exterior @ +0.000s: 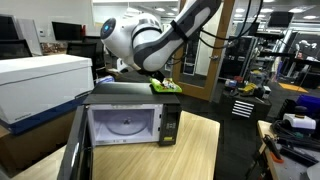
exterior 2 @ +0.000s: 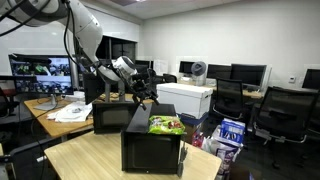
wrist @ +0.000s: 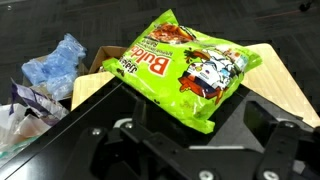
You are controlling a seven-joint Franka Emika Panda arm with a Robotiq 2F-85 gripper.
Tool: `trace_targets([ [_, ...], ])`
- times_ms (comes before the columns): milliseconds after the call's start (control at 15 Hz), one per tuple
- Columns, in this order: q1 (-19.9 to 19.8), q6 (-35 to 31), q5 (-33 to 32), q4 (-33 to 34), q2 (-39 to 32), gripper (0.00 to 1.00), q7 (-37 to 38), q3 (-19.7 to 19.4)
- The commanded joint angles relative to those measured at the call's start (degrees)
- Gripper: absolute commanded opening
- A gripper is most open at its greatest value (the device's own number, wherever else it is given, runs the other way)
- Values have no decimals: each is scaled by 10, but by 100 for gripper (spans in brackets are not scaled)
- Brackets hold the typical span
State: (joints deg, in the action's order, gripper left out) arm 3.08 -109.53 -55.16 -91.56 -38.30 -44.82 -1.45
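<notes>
It was an office-like robotics lab: desks carried many monitors [exterior 2: 236,72], black office chairs [exterior 2: 280,112] stood around, and a white storage box [exterior: 42,82] stood nearby.

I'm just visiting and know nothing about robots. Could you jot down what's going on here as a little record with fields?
Gripper: gripper open, holding nothing, poised over the snack bag
Snack bag: green snack bag lying flat on top of the microwave
Microwave: black microwave, door swung open, round plate visible inside
Support: wooden table under the microwave
Nearby: cardboard box of plastic wrappers beside the table
Setting: office desks with monitors
</notes>
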Motion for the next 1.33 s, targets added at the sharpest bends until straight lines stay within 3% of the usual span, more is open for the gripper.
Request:
trace_targets([
  [0,1,20,-11,-10,-8,100,6,8],
  [400,5,66,-5,-11,-17,100,2,21],
  [1267,3,54,-18,-2,-41,100,2,24],
])
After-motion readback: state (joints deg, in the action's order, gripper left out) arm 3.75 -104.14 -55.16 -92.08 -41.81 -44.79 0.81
